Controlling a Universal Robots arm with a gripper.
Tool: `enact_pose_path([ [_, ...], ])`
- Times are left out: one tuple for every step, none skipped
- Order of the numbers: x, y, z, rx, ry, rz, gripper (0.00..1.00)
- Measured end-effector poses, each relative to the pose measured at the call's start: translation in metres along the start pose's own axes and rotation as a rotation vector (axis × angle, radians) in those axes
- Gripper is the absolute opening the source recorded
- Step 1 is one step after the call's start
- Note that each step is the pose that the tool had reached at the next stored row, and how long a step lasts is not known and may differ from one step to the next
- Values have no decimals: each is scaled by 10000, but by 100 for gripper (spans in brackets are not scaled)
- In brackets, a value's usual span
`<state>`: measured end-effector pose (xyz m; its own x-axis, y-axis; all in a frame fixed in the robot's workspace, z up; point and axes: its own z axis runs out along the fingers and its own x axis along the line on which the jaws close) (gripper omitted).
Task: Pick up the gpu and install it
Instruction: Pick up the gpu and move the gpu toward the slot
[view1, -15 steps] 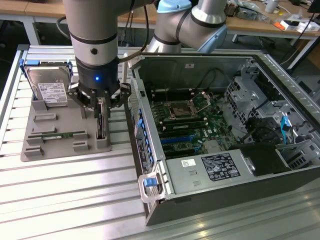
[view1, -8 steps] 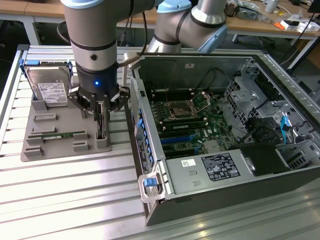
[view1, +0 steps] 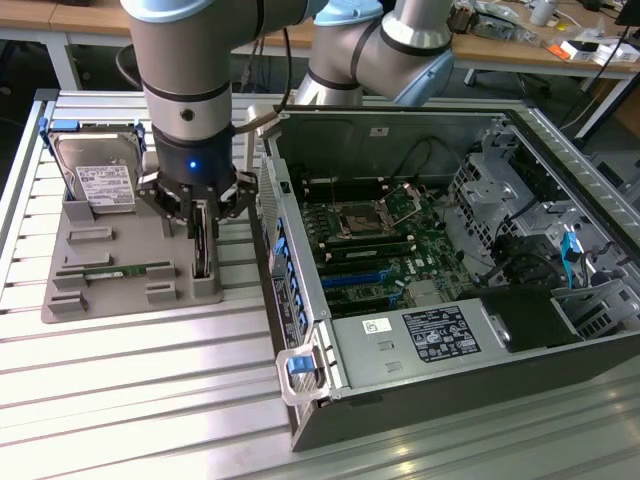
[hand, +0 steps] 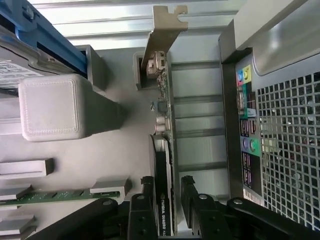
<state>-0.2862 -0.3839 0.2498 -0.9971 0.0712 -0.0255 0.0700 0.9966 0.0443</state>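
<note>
Pointing straight down, arm (view1: 185, 90) above upright gpu (hand: 161, 170), fingers (hand: 142, 210) spread astride it, seemingly not touching

Exterior view: you've got even, diffuse overhead light. The ribbed table (view1: 150, 390) throws it back in soft bright bands, with no hard shadows. The inside of the computer case (view1: 400, 220) is dimmer, darkest toward the exterior view's right. The blue lamp (view1: 193, 165) on the arm (view1: 185, 80) glows. Wrist view: the table slats show light grey, there's glare on the case lid (hand: 285, 40), and the graphics card (hand: 163, 165) runs from a bright bracket to near black.
</note>
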Motion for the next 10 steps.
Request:
enact_pose_path([
  [7, 32, 12, 0, 0, 1, 36],
  [13, 55, 20, 0, 0, 1, 36],
  [18, 73, 27, 0, 0, 1, 36],
  [22, 88, 33, 0, 0, 0, 36],
  [25, 106, 43, 0, 0, 0, 36],
  [27, 123, 50, 0, 0, 0, 36],
  [28, 138, 55, 0, 0, 0, 36],
  [28, 141, 56, -1, 0, 0, 36],
  [28, 141, 56, 0, 0, 0, 36],
  [28, 141, 56, 0, 0, 0, 36],
])
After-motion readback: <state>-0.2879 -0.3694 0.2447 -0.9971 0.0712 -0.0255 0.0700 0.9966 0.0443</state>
